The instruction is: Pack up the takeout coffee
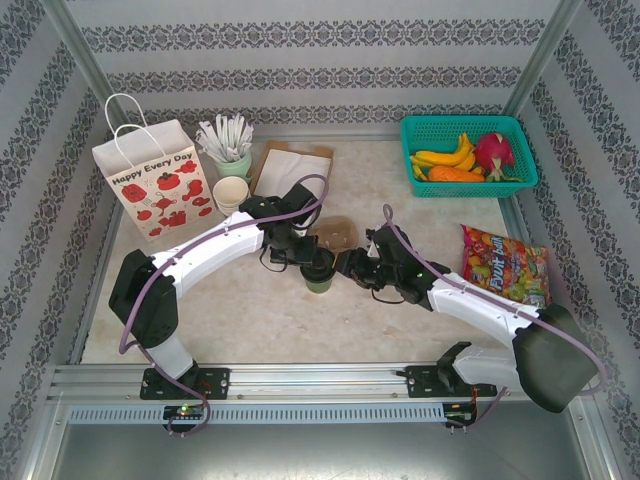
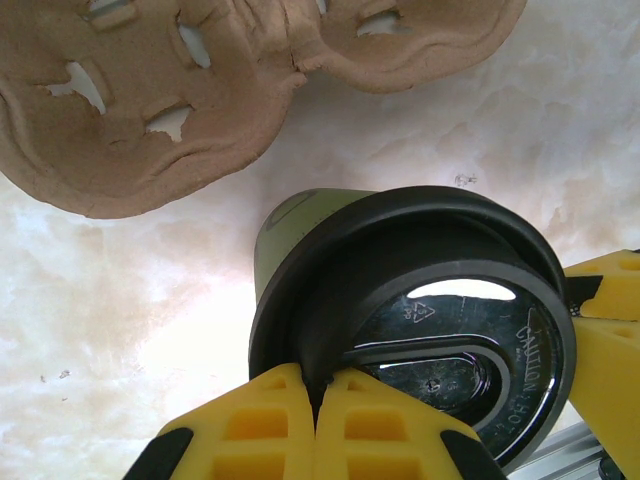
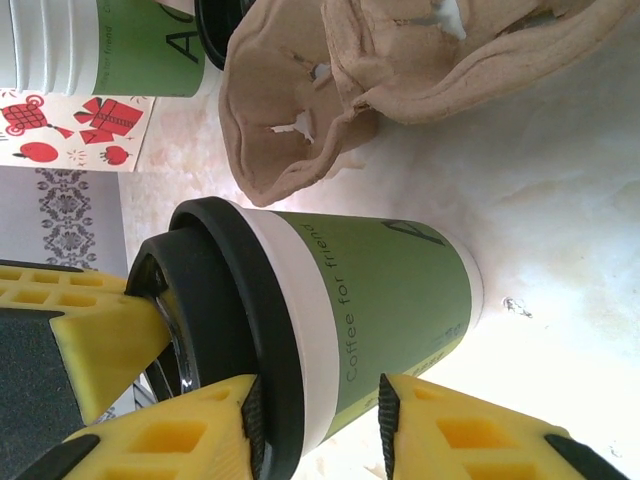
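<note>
Item: takeout coffee (image 1: 319,278), an olive-green paper cup with a black lid (image 2: 440,300).
Location: upright on the surface (image 1: 260,320), between your two arms and just beside the pulp cup carrier (image 1: 338,232). It is well apart from the white paper bag (image 1: 155,190) at the far left.
Left jaws: together, with the yellow fingers (image 2: 250,430) pinched on the lid's raised rim. You hold the lid, not the cup wall.
Right jaws: apart, with the fingertips (image 3: 470,435) at the cup's side, one by the lid skirt and one lower on the sleeve. Whether they touch the cup cannot be told.
Hazard, lid: if you lift by the rim pinch alone, the lid will likely pop off and the cup will drop or spill.
Hazard, tipping: your right jaws lie along the cup's height, not across it. Closing them there may shove the cup over instead of gripping it.
Hazard, carrier: it sits close behind the cup, so a sideways nudge could drive the cup into it.
Hazard, bag: it is tall and far off, and a low carry could catch its rim or handles.
Writing, cup sleeve: "Coffee for friend", then cut off.
Writing, lid: embossed "CAUTION" and a recycling triangle.
Writing, bag: "Happy Every Day".
Writing, candy packet (image 1: 505,265): begins "Fruit"; the rest is too small to read.
</note>
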You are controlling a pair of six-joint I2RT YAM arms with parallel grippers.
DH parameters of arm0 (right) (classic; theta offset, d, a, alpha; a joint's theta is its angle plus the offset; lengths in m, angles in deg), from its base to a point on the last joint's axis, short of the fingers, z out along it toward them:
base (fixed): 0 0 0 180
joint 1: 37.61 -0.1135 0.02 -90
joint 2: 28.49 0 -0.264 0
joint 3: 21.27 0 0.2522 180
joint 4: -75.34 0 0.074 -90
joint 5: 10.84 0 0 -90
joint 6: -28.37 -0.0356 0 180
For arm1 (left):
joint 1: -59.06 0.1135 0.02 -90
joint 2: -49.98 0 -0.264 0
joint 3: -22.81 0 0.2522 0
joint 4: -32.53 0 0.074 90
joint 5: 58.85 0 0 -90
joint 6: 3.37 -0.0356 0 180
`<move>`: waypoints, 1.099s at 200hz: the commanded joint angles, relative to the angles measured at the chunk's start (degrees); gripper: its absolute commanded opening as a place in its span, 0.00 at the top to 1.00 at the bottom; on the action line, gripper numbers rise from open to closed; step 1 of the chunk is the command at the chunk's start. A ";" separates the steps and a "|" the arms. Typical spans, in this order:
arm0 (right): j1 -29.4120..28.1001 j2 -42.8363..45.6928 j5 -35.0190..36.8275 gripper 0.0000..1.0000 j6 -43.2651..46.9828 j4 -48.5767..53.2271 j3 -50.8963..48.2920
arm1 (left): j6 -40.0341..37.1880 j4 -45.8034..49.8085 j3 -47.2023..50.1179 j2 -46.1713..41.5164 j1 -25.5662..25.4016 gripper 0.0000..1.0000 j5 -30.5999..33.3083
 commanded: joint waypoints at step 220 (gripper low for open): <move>-1.73 -4.31 9.31 0.61 6.61 14.90 -1.51 | -1.44 -0.93 15.96 8.74 -2.68 1.00 14.80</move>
